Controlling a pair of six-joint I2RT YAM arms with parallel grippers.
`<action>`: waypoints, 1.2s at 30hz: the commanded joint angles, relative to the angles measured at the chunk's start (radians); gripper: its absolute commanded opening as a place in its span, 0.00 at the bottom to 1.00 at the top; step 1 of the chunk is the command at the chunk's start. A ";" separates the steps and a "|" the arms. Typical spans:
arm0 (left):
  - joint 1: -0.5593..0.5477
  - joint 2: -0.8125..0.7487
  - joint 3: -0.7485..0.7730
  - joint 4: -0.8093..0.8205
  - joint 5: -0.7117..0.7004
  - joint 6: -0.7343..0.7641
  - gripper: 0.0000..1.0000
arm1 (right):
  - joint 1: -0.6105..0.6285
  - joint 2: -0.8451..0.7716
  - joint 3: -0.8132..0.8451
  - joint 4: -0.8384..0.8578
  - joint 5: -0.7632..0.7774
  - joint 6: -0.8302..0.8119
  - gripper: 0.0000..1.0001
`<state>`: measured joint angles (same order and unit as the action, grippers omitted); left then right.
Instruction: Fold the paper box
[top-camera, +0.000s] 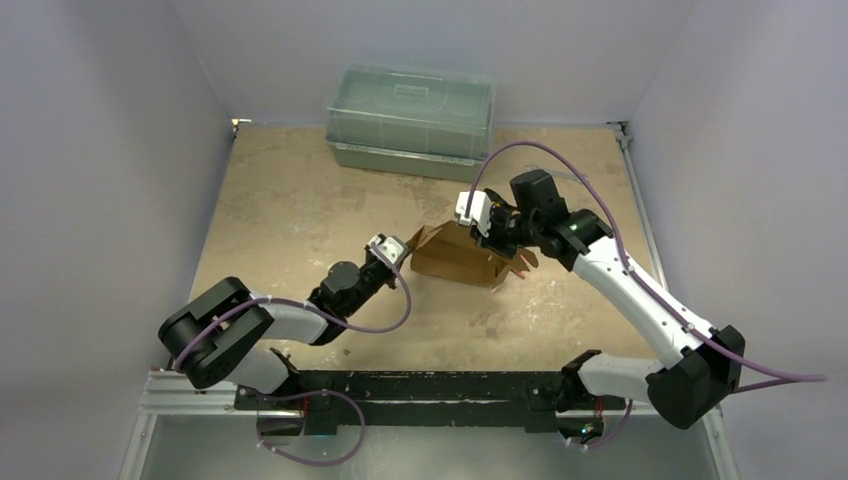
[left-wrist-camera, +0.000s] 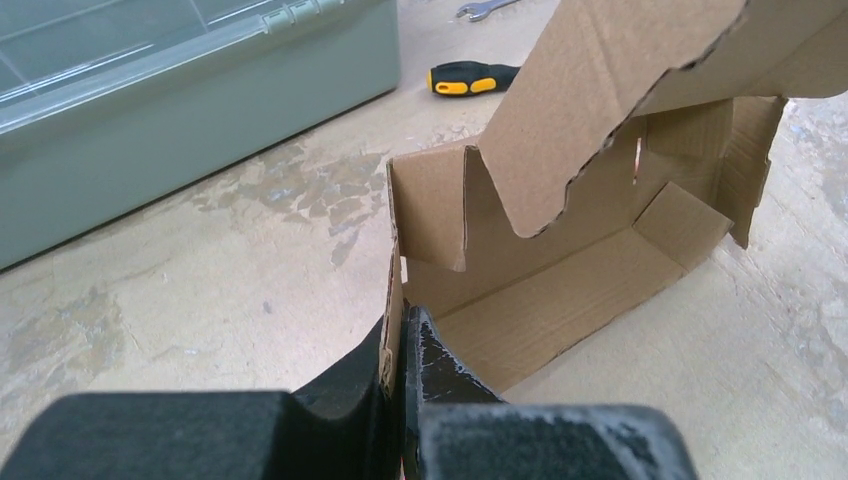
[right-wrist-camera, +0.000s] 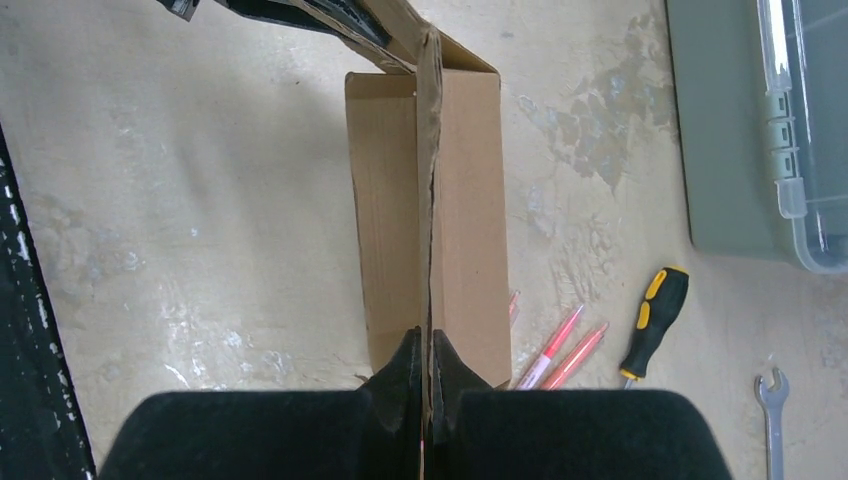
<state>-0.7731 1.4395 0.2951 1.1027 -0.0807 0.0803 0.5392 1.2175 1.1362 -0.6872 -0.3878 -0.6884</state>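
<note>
near the green bin (top-camera: 410, 120) the half-folded paper box (top-camera: 460, 258) sits on the desk (top-camera: 300, 200), left hand (left-wrist-camera: 402, 335) and right hand (right-wrist-camera: 428, 350) each clamped on a flap.

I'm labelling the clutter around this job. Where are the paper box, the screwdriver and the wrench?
paper box (right-wrist-camera: 468, 220), right wrist view, on its broad brown side panel.
screwdriver (right-wrist-camera: 652, 322), right wrist view, on its black-and-yellow handle.
wrench (right-wrist-camera: 773, 430), right wrist view, on its shank below the open head.
</note>
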 joint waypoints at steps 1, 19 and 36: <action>-0.015 0.014 -0.041 0.066 -0.026 0.023 0.00 | 0.009 0.012 0.010 0.021 -0.046 0.015 0.00; -0.073 0.016 -0.091 0.064 -0.101 0.068 0.00 | 0.010 0.172 0.155 -0.108 -0.166 0.084 0.00; -0.072 0.021 -0.105 0.075 -0.137 0.062 0.00 | 0.013 0.272 0.273 -0.201 -0.183 0.080 0.00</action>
<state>-0.8402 1.4494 0.2005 1.1584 -0.2111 0.1249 0.5434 1.4666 1.3521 -0.8627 -0.5346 -0.6334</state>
